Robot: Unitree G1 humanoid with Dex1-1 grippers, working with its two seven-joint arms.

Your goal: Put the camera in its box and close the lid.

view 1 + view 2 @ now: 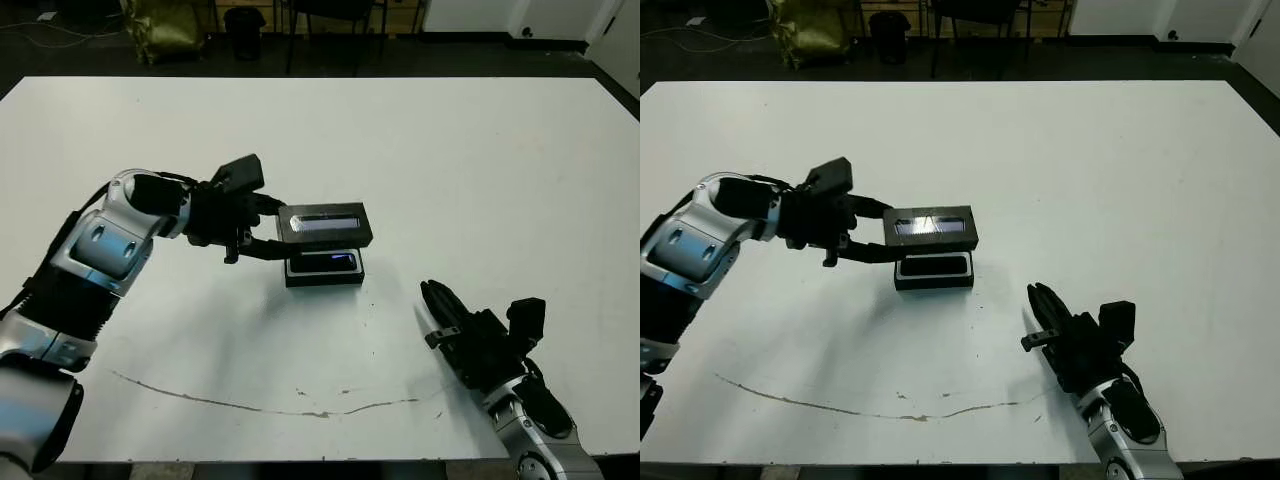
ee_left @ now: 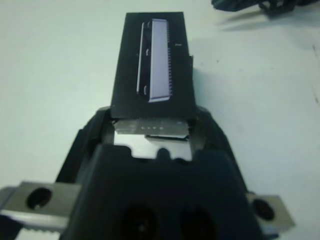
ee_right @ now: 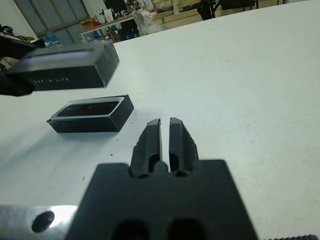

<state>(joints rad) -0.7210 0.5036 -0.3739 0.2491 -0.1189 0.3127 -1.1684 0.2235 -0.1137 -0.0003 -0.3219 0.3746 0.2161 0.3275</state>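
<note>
White table bears the box, camera inside; left gripper pinches the lid parallel just above, right gripper closed, empty.

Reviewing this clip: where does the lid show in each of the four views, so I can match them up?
Left eye view: the lid sits mid-picture, held by the left gripper above the box.
Right eye view: the lid, left of centre, above the box.
Left wrist view: the lid fills the upper middle, clamped between the fingers.
Right wrist view: the lid at upper left, raised over the box.
Shared landmark: the lid's greyish stripe.
</note>
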